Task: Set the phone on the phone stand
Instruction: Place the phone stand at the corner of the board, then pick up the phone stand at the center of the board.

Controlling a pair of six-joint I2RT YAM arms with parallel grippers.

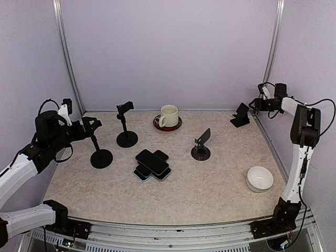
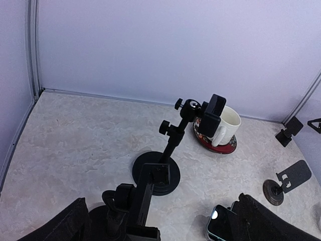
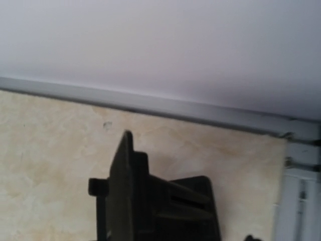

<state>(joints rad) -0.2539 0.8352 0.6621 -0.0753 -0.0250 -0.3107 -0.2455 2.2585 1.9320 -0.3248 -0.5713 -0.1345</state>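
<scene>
The marbled table carries everything, and only the top view takes it all in: two arms, four phone stands, one pile of phones, one mug, one saucer, one bowl.

The left gripper hangs over the left side, beside the head of the near clamp stand. The far clamp stand rises just behind. The left wrist view adds what the top view cannot: the fingers are spread wide, with the near stand's head between them, seemingly touching neither.

The right gripper is at the back right corner, just beside the wedge stand. The right wrist view is blurred and shows mostly wall and table top behind that stand, so I cannot tell whether those jaws are spread or together.

The plate stand stands mid-table. The phones lie stacked crosswise on the table top between it and the near clamp stand. There are at least three; the exact count is unclear.

A white mug sits on a dark red saucer at the back, and a white bowl sits front right.
</scene>
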